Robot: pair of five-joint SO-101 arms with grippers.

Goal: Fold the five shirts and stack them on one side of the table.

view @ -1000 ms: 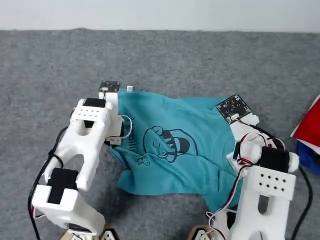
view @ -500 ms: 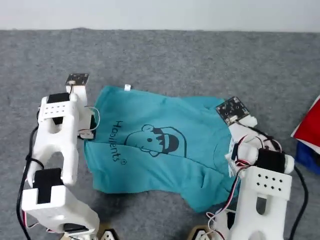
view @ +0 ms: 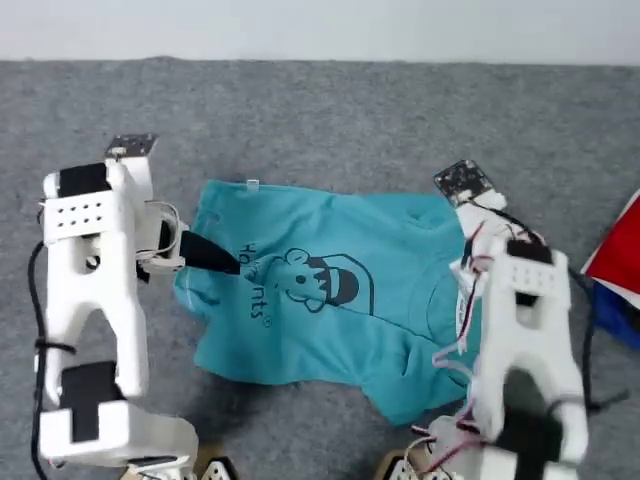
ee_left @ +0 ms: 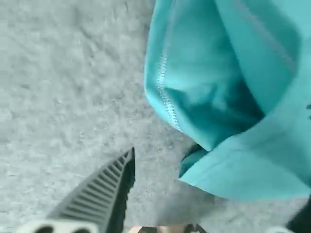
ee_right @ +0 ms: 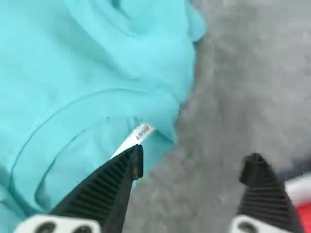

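A teal shirt [view: 330, 300] with a dark cartoon print lies spread but wrinkled in the middle of the grey table. My left gripper [view: 212, 255] hangs over its left edge, open; in the left wrist view the folded hem [ee_left: 214, 111] lies loose between the spread fingers of the gripper [ee_left: 216, 189], not clamped. My right gripper [ee_right: 194, 165] stands open above the grey surface just beside the collar, whose white label [ee_right: 136, 137] sits by one fingertip. The right arm [view: 520, 330] covers the shirt's right edge from above.
Red [view: 615, 255] and blue [view: 620, 315] shirts lie at the table's right edge; a red patch [ee_right: 296, 213] also lies near my right gripper. A pale wall [view: 320, 30] bounds the far side. Grey table [view: 330, 120] lies bare behind the shirt.
My left arm swung left, dragging the shirt's left side outward and flatter, then let go; that edge now lies slightly bunched. The right arm lowered and shifted a little.
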